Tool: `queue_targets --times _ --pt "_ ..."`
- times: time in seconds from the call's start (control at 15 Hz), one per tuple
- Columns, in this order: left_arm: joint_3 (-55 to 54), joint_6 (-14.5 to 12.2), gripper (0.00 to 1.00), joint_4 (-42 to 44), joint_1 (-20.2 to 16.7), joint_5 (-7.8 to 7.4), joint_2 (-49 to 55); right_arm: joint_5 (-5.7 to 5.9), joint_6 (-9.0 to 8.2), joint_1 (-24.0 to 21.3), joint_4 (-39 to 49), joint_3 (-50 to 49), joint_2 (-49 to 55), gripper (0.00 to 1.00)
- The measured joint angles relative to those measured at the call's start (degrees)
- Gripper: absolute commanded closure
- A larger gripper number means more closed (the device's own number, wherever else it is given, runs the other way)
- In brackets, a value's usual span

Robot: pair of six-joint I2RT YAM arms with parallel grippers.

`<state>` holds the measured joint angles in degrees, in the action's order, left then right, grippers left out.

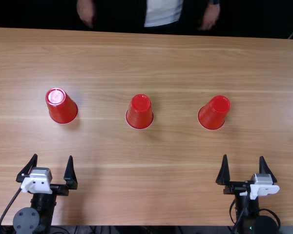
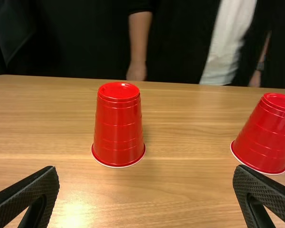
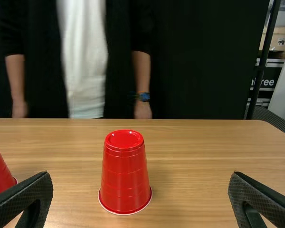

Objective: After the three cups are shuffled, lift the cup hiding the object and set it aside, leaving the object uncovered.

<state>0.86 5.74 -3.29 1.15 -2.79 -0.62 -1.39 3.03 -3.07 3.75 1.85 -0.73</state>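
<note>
A light brown wooden table with long, fine grain running left to right holds three red cups in a row across its middle, well apart from one another.

The left cup, the middle cup and the right cup are all smooth, glossy plastic. Each is a tapered round cone, wide at the mouth and narrower at the closed base. Faint raised rings circle the walls. A thin white edge shows where each rim meets the wood.

All three cups stand upside down. Their mouths sit flat on the table and their closed bases face up, so each long axis runs straight up and down. None is tilted or lifted. The upturned base of the left cup catches a bright patch of light.

The left gripper sits by the near edge of the table, on the near side of the left cup and well apart from it. Its two flat black fingers have a fine cross-hatched surface. They are spread wide with nothing between them, and their tips point toward the far side.

The right gripper sits by the near edge on the right, on the near side of the right cup and a little to its right. Its fingers are likewise spread wide and empty, pointing toward the far side.
</note>
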Motion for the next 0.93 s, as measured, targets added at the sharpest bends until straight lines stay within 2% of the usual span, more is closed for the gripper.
queue_targets --times 0.73,0.93 --pt "0.2 0.0 0.0 -0.7 0.0 0.0 0.0 0.07 0.09 0.0 -0.3 0.0 0.0 0.0" --pt "10.8 0.0 0.0 -9.8 0.0 -0.44 -1.9 0.17 0.09 0.0 -4.3 7.2 0.0 0.0"
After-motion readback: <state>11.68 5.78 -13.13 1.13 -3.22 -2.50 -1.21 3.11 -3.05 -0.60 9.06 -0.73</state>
